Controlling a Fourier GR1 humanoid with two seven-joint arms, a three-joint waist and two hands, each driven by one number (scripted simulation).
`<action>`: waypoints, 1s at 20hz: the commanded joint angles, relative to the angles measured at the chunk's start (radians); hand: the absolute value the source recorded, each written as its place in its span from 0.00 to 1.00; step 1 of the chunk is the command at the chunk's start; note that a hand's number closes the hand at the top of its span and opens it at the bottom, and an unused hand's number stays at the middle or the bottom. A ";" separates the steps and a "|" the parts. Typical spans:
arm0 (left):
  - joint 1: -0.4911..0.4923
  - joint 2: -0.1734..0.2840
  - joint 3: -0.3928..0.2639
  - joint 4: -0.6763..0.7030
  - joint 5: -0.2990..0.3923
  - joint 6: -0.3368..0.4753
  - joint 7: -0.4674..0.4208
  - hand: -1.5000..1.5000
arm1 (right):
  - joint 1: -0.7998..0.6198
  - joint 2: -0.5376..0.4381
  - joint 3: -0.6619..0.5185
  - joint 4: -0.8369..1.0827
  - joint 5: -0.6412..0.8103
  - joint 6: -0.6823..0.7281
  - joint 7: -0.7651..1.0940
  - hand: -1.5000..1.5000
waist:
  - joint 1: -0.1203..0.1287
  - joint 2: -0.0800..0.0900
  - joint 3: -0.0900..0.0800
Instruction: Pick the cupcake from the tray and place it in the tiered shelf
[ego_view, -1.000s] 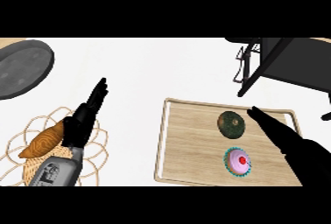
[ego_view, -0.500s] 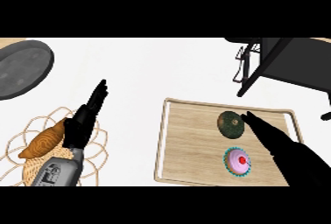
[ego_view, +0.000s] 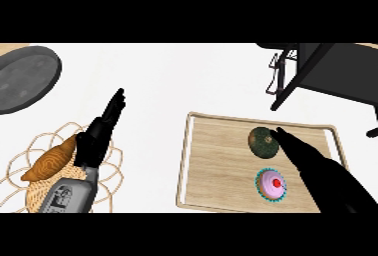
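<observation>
Our right hand (ego_view: 325, 172), fingers straight and holding nothing, hangs over the tray (ego_view: 214, 165) beside the dark green round item, apparently lining up a grasp; left hand (ego_view: 100, 132) rests open.

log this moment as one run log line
phase: reach | right hand: open, over tray, beside dark green round item | cupcake: on tray, not held | left hand: open, resting | shelf: upper right

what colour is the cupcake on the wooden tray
Pink frosting with a red centre, in a teal wrapper: the cupcake, seen best in the head view.
</observation>
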 joint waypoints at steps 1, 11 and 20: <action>-0.021 -0.027 -0.010 -0.004 -0.030 0.004 0.029 0.50 | 0.028 0.028 0.006 0.098 0.084 -0.003 -0.071 0.00 | -0.001 0.000 0.000; -0.021 -0.048 0.051 -0.020 -0.040 -0.021 0.036 0.50 | 0.110 0.096 -0.002 0.077 0.188 0.050 -0.126 0.00 | -0.002 0.000 0.000; 0.028 -0.066 0.049 0.013 -0.077 -0.042 -0.027 0.50 | 0.044 0.185 -0.015 0.186 0.225 0.093 -0.144 0.00 | 0.001 0.001 0.000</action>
